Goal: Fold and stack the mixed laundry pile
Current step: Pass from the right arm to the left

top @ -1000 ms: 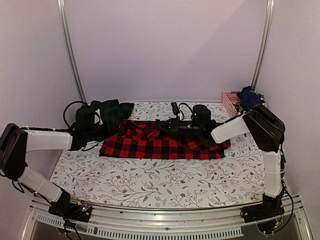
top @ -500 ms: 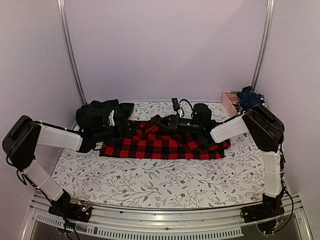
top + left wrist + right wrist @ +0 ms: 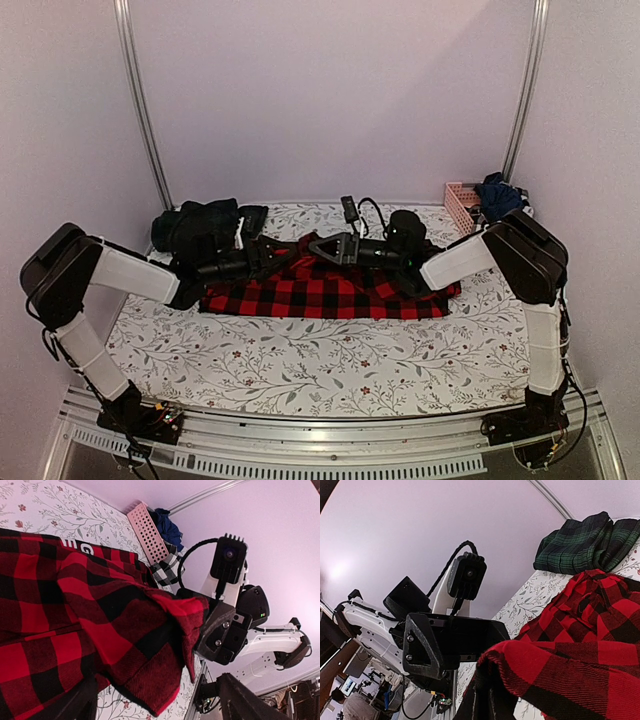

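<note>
Red-and-black checked flannel shirt, spread mid-surface, long axis running left to right; which end is the collar cannot be told. The right tool is clenched on a raised fold at the shirt's far edge. The left tool, jaws spread and empty, faces that fold from just beside it on the left.

White letters "EG" on dark band beside flannel shirt; rest hidden.

Left gripper wide, right gripper clamped (facing).
</note>
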Controlling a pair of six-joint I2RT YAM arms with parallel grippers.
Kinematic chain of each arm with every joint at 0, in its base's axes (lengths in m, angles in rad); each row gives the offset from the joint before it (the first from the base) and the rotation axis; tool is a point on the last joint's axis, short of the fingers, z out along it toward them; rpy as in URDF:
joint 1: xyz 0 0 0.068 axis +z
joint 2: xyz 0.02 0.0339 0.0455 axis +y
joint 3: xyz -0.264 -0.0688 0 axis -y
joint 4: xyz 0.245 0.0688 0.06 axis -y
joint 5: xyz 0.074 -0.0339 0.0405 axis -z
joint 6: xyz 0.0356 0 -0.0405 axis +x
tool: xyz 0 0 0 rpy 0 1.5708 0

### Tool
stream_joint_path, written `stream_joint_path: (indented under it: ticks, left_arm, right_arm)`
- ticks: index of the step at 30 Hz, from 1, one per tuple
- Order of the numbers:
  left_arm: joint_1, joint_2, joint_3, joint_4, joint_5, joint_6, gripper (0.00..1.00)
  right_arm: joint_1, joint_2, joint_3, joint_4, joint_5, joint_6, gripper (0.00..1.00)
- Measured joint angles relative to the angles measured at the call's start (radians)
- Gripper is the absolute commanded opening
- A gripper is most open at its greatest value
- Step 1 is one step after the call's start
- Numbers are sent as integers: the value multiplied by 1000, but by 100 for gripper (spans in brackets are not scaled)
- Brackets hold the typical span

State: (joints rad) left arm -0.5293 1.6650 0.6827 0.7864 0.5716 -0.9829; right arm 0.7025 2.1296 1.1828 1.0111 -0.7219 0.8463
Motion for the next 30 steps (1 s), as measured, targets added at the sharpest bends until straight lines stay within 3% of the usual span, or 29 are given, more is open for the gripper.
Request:
stream_joint_path:
  ticks: [3, 7, 9, 12, 17, 24, 30]
  left_arm:
    - [0, 14, 10, 19, 21, -9, 51]
    - [2, 38, 28, 48, 48, -13, 14]
    - [6, 41, 30, 54, 57, -7, 0]
    - [18, 42, 40, 34, 74, 11, 0]
    - [51, 44, 172, -241, 96, 177, 0]
    - [107, 134, 383, -792, 32, 533, 0]
    - [121, 212, 410, -1098, -137, 670, 0]
  right_arm:
    - [4, 0, -1, 23, -22, -2, 7]
    - [13, 0, -10, 58, -41, -1, 7]
    - [14, 0, -20, 69, -43, -1, 9]
    - [15, 0, -40, 79, -44, -2, 26]
    - [11, -19, -106, 37, -54, -30, 40]
    - [-77, -251, -255, -241, -34, -211, 46]
    - [-185, -423, -252, -560, 176, -446, 61]
